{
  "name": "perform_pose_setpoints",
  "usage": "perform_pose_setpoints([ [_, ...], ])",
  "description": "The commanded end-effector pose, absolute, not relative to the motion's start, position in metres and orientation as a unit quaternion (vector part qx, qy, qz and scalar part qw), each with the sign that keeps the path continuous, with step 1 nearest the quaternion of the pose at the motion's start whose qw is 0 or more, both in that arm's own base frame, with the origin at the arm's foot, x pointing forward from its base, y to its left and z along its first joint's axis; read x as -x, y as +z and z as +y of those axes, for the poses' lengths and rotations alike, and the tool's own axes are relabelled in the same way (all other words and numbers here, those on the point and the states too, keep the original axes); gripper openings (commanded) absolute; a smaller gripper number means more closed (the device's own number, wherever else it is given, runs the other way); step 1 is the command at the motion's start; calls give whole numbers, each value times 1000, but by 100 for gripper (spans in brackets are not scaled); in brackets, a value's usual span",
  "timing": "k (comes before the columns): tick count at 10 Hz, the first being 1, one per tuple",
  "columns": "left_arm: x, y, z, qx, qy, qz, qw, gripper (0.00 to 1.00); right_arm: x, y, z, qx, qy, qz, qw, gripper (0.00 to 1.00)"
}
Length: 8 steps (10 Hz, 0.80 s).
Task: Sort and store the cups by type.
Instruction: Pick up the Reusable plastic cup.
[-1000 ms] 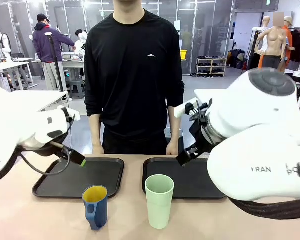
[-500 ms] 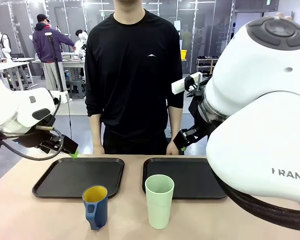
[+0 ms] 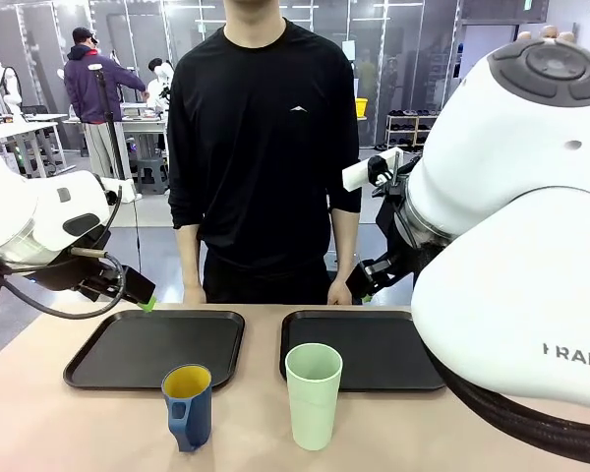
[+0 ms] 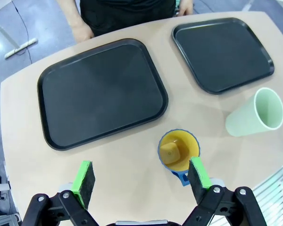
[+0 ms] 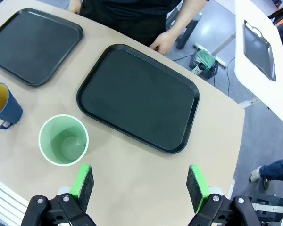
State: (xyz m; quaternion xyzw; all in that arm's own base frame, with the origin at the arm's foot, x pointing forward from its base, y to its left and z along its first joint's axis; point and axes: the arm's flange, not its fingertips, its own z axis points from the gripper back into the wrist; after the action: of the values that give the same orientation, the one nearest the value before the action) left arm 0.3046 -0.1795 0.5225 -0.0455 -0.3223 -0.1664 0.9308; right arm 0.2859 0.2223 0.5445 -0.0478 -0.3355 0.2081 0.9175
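Note:
Two cups stand near the table's front edge: a dark blue handled mug (image 3: 187, 405) (image 4: 178, 150) (image 5: 1, 106) with a yellow inside, and to its right a taller pale mint-green tumbler (image 3: 313, 395) (image 4: 254, 114) (image 5: 63, 140). Both are upright and apart from each other. My left gripper (image 3: 143, 295) (image 4: 140, 176) hangs open, high above the table's left side, with the mug below it near one green pad. My right gripper (image 3: 364, 285) (image 5: 139, 181) is open too, high over the right side, the tumbler below and to its left. Neither holds anything.
Two black trays lie side by side behind the cups, a left tray (image 3: 157, 348) (image 4: 101, 92) and a right tray (image 3: 369, 349) (image 5: 139, 96), both bare. A person in black stands at the far edge with a hand (image 3: 192, 293) resting by each tray.
Both arms have risen from low over the trays to higher up; the left gripper drew back to the left. The cups and the person have not moved.

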Motion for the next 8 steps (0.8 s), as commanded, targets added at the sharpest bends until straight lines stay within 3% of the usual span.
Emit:
perform_pose_setpoints([
  [1,-305,516,-176,26,-164,-322,932,100,-292,541,214,61,214,-361,906,100],
  [8,-373,464,-91,-36,-130,-338,931,100,-361,508,121,56,164,-353,919,100],
])
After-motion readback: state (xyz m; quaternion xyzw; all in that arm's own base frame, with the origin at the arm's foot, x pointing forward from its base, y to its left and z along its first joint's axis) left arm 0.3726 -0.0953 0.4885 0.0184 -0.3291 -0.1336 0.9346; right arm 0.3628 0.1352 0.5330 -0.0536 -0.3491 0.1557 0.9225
